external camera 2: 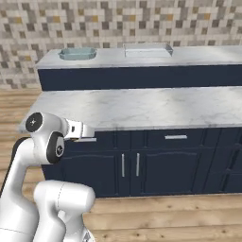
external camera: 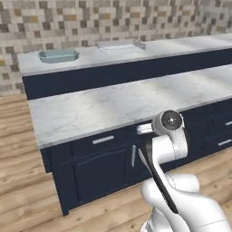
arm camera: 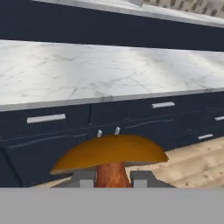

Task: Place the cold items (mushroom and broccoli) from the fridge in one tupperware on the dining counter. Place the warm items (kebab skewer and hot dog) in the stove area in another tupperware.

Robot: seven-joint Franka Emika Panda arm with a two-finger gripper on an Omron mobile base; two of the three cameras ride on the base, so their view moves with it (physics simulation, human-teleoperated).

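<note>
I am facing the marble dining counter [external camera: 113, 106]; two tupperware containers [external camera: 59, 55] are sitting along its far raised edge, awaiting food. My gripper [arm camera: 113, 178] is pinching the mushroom [arm camera: 109, 153] by its stem, cap upward, for carrying.

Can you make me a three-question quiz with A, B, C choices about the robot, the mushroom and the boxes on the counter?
1. Where is the mushroom?
A. Between the gripper's jaws
B. On the floor
C. In a tupperware

2. How many tupperwares stand on the far counter?
A. One
B. Two
C. Four

3. The jaws are:
A. Wide open
B. Shut on the mushroom's stem
C. Holding broccoli

Answers: 1 A, the hand view shows its stem clamped. 2 B, the blue tupperware and the clear tupperware. 3 B, both fingers press the stem.
</note>
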